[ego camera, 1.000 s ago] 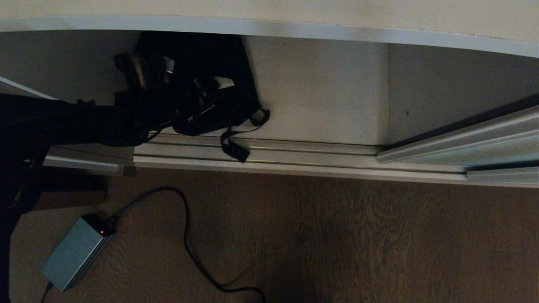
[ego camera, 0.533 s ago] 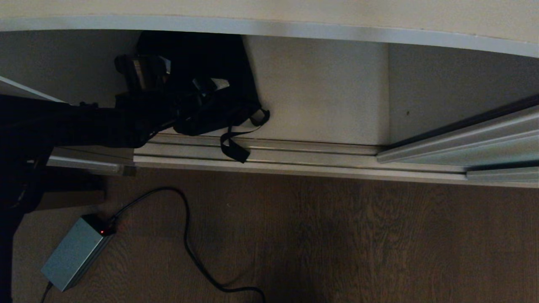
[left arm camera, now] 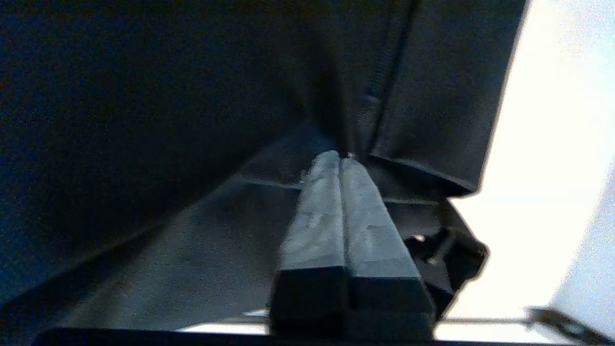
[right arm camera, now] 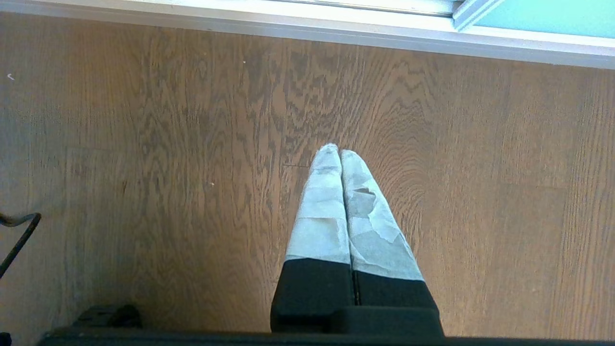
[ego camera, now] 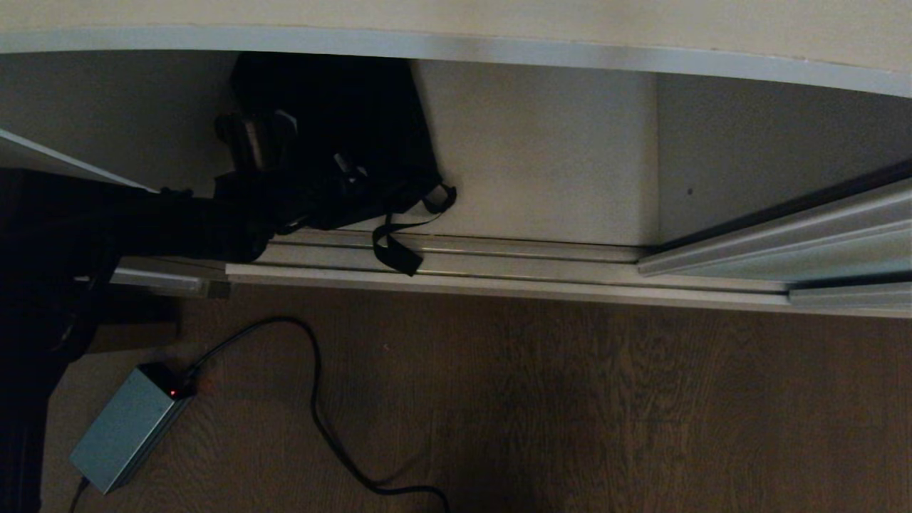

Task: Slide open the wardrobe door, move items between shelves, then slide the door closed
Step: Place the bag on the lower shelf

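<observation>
The floppy black bag (ego camera: pixel 356 121) lies on the lower white shelf (ego camera: pixel 541 164), under an upper shelf with a silvery front edge (ego camera: pixel 570 53). One strap (ego camera: pixel 392 253) hangs over the floor track. My left arm reaches in from the left, and my left gripper (ego camera: pixel 349 169) is buried in the bag's front. In the left wrist view its fingers (left arm camera: pixel 340 157) are pressed together, pinching a fold of the black bag (left arm camera: pixel 168 120). The sliding wardrobe door (ego camera: pixel 784 242) stands pushed to the right. My right gripper (right arm camera: pixel 335 150) is shut and parked over the wood floor.
The grooved metal floor track (ego camera: pixel 534 263) runs along the wardrobe's front. A grey power box (ego camera: pixel 125 427) and its black cable (ego camera: pixel 317 413) lie on the wood floor at lower left. The door's teal glass (right arm camera: pixel 552 17) shows in the right wrist view.
The left gripper has gone from open to shut on the bag's fabric. The arm has shifted a little to the right, into the bag. The right arm has not moved.
</observation>
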Robot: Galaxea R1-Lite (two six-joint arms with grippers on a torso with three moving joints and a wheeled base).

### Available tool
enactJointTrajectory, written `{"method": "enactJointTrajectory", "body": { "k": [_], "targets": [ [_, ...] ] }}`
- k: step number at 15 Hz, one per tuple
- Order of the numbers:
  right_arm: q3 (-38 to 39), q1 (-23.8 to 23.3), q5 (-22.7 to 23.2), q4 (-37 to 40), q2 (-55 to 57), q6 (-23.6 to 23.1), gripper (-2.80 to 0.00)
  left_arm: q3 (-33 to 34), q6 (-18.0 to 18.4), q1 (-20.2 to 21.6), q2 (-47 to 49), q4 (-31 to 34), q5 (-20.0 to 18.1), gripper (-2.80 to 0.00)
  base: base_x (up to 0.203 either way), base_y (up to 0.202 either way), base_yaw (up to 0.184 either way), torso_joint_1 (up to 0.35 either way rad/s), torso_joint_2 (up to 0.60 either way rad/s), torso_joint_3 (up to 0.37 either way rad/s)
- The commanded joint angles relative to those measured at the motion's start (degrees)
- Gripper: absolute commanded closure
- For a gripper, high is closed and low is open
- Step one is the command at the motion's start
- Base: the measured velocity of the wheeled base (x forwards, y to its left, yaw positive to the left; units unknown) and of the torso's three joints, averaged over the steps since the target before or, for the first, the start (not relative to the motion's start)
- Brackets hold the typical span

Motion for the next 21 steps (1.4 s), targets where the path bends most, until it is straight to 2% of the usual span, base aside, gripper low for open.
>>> {"method": "enactJointTrajectory", "body": {
  "k": [1, 3, 6, 11, 13, 18, 21],
  "targets": [
    [0.0, 0.0, 0.0, 0.0, -0.2, 0.0, 0.0, 0.0, 0.0, -0.2, 0.8, -0.9, 1.0, 0.0, 0.0, 0.0, 0.0, 0.0, 0.0, 0.0],
    [0.1, 0.0, 0.0, 0.0, -0.2, 0.0, 0.0, 0.1, 0.0, -0.3, 1.7, -3.1, 2.2, 0.0, 0.0, 0.0, 0.0, 0.0, 0.0, 0.0],
    [0.0, 0.0, 0.0, 0.0, -0.2, 0.0, 0.0, 0.1, 1.0, -1.0, 3.4, -9.6, 6.9, 0.0, 0.0, 0.0, 0.0, 0.0, 0.0, 0.0],
    [0.0, 0.0, 0.0, 0.0, -0.2, 0.0, 0.0, 0.2, 1.3, -1.0, 2.9, -9.8, 7.6, 0.0, -0.02, 0.0, 0.001, 0.0, 0.0, 0.001],
    [0.1, 0.0, 0.0, 0.0, -0.2, 0.0, 0.0, 0.1, 1.3, -1.0, 2.9, -9.8, 8.7, 0.0, -0.188, 0.0, 0.001, 0.006, 0.0, 0.0],
    [0.1, 0.0, 0.0, 0.0, -0.1, 0.0, 0.0, -0.1, 1.7, -1.1, 3.3, -9.3, 8.5, 0.0, -0.15, 0.0, -0.004, 0.002, 0.0, 0.002],
    [0.1, 0.0, 0.0, 0.0, -0.1, 0.0, 0.0, 1.2, 5.6, -2.8, 3.2, -9.5, 9.7, 0.0, 0.0, 0.0, 0.0, 0.0, 0.0, 0.0]
  ]
}}
